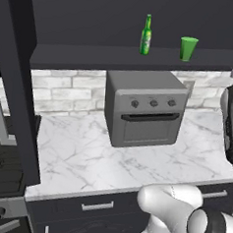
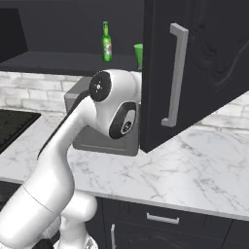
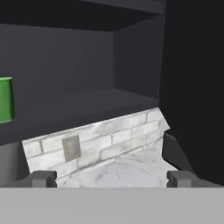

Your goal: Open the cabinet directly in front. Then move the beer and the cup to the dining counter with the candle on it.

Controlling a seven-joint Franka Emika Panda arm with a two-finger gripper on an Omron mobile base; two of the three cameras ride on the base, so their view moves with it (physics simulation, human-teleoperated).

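The gripper (image 3: 112, 178) is seen in the hand view with its two dark fingertips (image 3: 43, 178) set wide apart and nothing held between them; it is aimed at the right end of the open cabinet (image 3: 131, 57). In that view the dark shelf (image 3: 87, 109) is crossed from left to right, and the cup (image 3: 6, 99) is cut by the left edge, standing on the shelf. Below the shelf a pale brick wall (image 3: 109, 138) with a grey socket plate (image 3: 71, 148) is shown, and under it a marble counter (image 3: 127, 168). In the left base view the beer (image 1: 146, 36) is stood upright midway between the front and back of the shelf, about mid-length, and the cup is placed to its right, apart from it, nearer the front edge. The bottle's label is pale, but no writing on it can be read. A grey toaster oven (image 1: 143, 108) with three knobs and a dark handle is set at the back of the counter, below the two items. Dark drawers (image 1: 97, 206) with short silver handles are fitted under the counter's front edge. In the right base view the right door (image 2: 194, 68) is swung open toward the camera, its silver bar handle (image 2: 176, 75) upright, and the cup is partly hidden behind the door's edge. A dark cooktop (image 2: 12, 124) is let into the counter's left end.
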